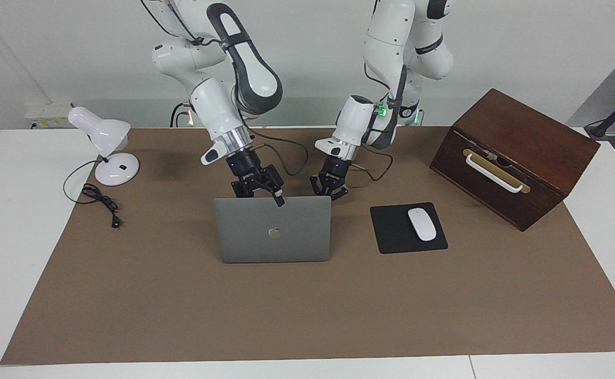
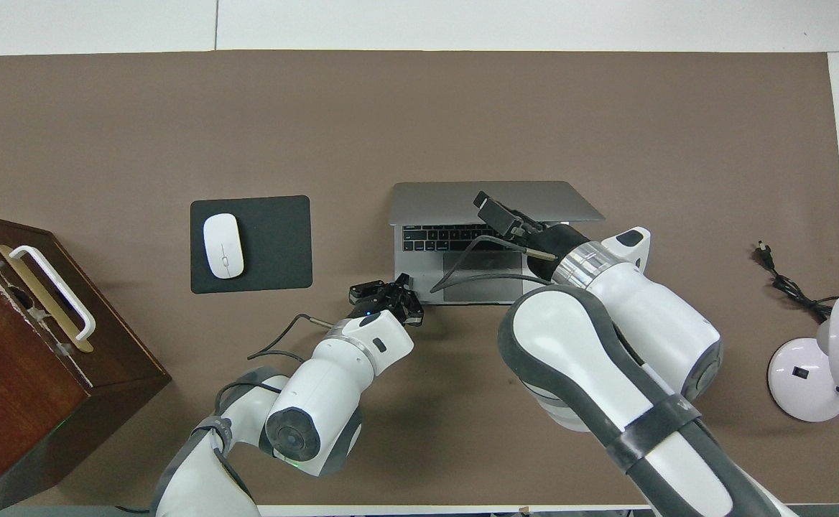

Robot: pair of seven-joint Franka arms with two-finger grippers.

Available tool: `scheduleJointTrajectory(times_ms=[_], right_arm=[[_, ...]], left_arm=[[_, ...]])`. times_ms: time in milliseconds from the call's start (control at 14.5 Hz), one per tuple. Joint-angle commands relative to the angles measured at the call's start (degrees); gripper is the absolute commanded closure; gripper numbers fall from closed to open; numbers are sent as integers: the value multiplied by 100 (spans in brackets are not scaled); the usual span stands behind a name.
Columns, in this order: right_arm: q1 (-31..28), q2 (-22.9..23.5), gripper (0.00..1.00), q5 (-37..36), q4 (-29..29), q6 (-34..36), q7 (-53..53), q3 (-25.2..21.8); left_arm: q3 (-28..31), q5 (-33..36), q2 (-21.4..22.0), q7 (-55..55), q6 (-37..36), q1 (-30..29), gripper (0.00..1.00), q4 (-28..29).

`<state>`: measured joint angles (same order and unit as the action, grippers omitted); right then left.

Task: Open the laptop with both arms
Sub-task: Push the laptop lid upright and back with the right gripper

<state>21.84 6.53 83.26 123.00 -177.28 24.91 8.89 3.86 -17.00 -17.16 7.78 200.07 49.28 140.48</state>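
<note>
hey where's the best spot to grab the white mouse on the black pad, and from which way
Probably by its two long sides, coming straight down from above. The mouse lies flat on the mouse pad, a low rounded oval, narrow across, with bare pad all around, so fingers could drop either side of it. Its domed top looks too smooth to pinch.

White arms, black pincers
</note>
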Motion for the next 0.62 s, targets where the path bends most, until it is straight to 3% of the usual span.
scheduleJointTrajectory(times_ms=[0,553], right_arm=[[-276,111,0,14,-294,325,-266,34],[-540,261,0,893,-821,625,-583,34]], left_arm=[[-8,22,-227,-93,85,-50,100,-135],[-8,22,-235,-93,85,-50,100,-135]])
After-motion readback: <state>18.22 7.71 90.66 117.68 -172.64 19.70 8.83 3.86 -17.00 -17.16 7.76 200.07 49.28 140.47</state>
